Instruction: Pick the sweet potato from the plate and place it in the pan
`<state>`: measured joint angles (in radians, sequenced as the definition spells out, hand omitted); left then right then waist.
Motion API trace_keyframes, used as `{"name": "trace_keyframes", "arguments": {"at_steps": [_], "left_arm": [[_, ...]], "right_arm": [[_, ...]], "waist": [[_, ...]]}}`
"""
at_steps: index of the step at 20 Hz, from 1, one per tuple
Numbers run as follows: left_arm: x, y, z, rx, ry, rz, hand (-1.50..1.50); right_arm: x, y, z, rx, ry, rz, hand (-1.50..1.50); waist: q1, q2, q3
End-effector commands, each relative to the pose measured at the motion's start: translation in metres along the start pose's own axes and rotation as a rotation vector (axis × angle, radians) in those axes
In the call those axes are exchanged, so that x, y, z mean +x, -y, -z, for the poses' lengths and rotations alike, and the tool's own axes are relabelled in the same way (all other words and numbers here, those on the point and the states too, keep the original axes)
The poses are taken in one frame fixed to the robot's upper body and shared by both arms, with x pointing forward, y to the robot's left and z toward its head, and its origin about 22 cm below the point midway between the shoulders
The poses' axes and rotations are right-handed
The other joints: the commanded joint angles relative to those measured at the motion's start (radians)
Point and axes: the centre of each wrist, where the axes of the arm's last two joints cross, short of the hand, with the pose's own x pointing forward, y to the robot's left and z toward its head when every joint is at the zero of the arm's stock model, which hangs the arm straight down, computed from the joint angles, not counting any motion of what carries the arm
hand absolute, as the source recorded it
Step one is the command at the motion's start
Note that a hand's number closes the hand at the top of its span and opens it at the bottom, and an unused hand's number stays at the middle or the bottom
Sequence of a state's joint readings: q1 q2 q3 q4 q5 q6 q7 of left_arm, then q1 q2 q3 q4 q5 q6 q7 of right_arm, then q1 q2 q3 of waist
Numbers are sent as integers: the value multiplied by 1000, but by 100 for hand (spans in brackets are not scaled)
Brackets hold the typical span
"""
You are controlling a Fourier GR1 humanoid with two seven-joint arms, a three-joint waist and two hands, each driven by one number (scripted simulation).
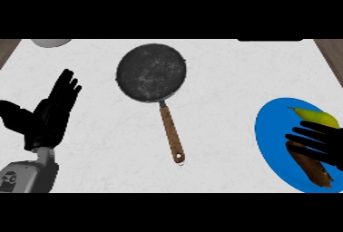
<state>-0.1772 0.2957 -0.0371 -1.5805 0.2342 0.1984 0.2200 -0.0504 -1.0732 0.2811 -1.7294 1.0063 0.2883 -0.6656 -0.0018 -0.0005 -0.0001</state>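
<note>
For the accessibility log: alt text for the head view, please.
The right hand reaches over a brown sweet potato on a blue plate, beside a yellow-green fruit. A dark pan sits mid-counter; the left hand rests open.

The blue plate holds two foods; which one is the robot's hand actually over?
The brown sweet potato, long and dark, lying under the right hand. The yellow-green pear sits beyond the fingers, on the plate.

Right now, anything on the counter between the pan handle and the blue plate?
No. In the head view the stretch between the pan handle and the plate is bare white counter.
</note>
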Motion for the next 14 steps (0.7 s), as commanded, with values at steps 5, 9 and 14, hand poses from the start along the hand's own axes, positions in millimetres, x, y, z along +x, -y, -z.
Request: {"name": "trace_keyframes", "arguments": {"at_steps": [5, 9, 14], "left_arm": [[-12, 13, -11, -12, -11, -1, 0], [-5, -13, -13, 1, 10, 8, 0], [-14, -7, -9, -18, 0, -1, 0]], "right_arm": [[-9, -11, 26, 45, 0, 6, -150], [-7, -24, 32, 66, -6, 6, -150], [-16, -38, 48, 32, -2, 17, -150]], "waist": [[9, 1, 0], [5, 0, 0], [6, 1, 0]]}}
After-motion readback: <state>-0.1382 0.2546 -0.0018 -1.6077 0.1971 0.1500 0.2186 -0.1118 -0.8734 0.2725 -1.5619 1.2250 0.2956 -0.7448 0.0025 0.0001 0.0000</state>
